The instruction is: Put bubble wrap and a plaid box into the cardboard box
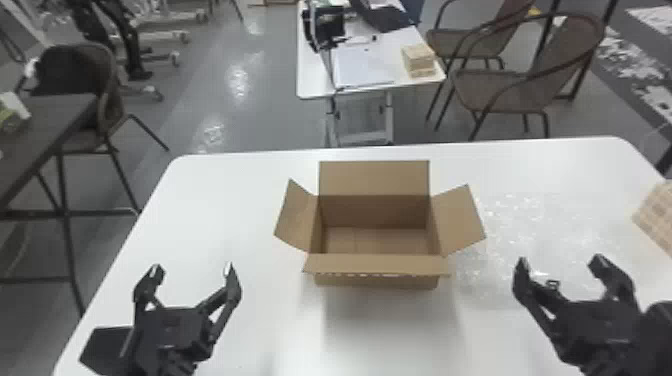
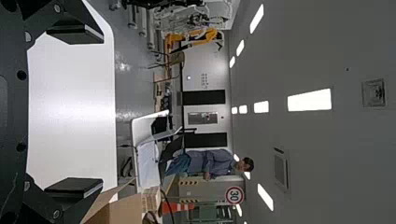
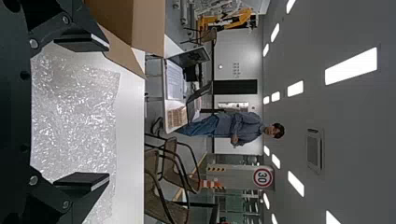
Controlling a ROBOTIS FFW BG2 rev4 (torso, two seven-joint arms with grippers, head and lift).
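The open cardboard box (image 1: 377,264) is sitting mid-desk (image 1: 225,215) with its flaps spreading outward, while the bubble wrap (image 1: 555,225) is lying just beside it on the right and the plaid box (image 1: 661,215) is resting farther right. The left gripper (image 1: 192,270) and right gripper (image 1: 560,261) are both holding nothing, their fingers standing wide apart.
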